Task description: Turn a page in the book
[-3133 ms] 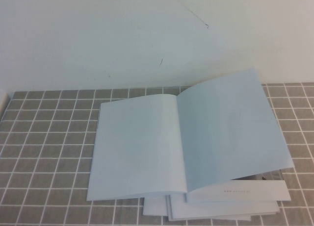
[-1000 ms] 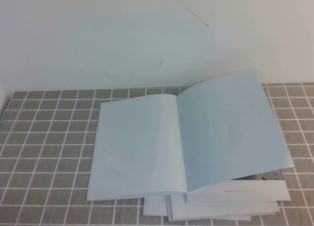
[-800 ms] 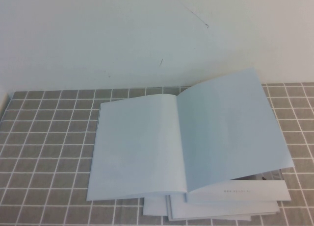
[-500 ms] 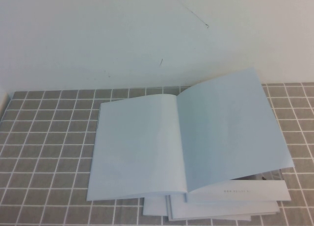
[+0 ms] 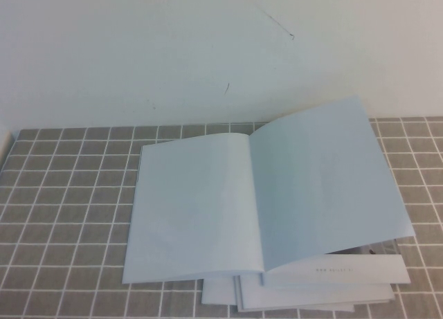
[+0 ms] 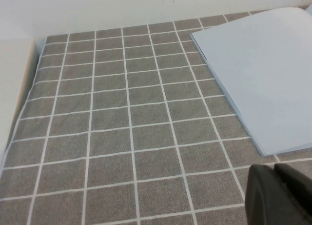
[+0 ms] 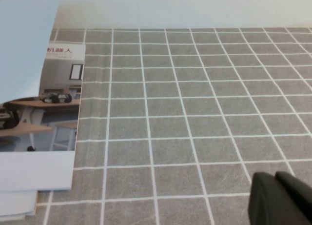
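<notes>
The book point(image 5: 256, 201) lies open in the middle of the grey tiled table point(image 5: 69, 194), resting on a stack of white booklets point(image 5: 311, 295) that pokes out at its six o'clock edge. Both open leaves show plain pale bluish-white; the right-hand page point(image 5: 325, 187) is not lying flat but stands lifted, its free edge raised toward three o'clock so that a photo page point(image 7: 39, 112) shows beneath it in the right wrist view. Neither arm appears from above. The left gripper point(image 6: 280, 195) hangs over bare tiles out at the book's nine o'clock side, well apart from the paper, its dark fingers looking pressed together with only a thin seam between them. The right gripper point(image 7: 282, 198) sits over tiles off at three o'clock, also clear of the book, fingers likewise seeming together. To my eye nothing has started yet. The raised sheet is the obvious one to take: I'd bring the right gripper in low under that lifted edge, catch only the one glossy sheet, and sweep it toward nine o'clock in an arc, slowly, since slick paper slips and creases.
</notes>
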Motion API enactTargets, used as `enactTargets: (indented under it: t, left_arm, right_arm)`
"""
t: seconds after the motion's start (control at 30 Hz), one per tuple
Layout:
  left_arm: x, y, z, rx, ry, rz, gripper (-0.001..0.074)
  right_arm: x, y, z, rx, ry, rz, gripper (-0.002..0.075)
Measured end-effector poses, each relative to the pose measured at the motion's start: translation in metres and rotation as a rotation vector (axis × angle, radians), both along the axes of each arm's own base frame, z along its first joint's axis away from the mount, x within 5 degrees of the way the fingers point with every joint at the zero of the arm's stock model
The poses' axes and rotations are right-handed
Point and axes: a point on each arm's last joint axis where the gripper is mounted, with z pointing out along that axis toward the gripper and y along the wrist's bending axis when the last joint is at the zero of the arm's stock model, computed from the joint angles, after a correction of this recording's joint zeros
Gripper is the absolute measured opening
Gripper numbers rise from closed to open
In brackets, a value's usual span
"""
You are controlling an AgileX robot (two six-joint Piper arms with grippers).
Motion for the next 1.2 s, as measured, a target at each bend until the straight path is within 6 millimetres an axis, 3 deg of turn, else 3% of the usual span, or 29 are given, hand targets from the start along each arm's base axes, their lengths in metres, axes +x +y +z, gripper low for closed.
enactTargets:
  t: [1.2]
  left_arm:
    - [0.0003, 0.0021, 0.0000, -0.001, 0.000, 0.041, -0.0004]
  right_arm:
    - [0.0001, 0.0012, 0.0000, -0.002, 0.000, 0.025, -0.0003]
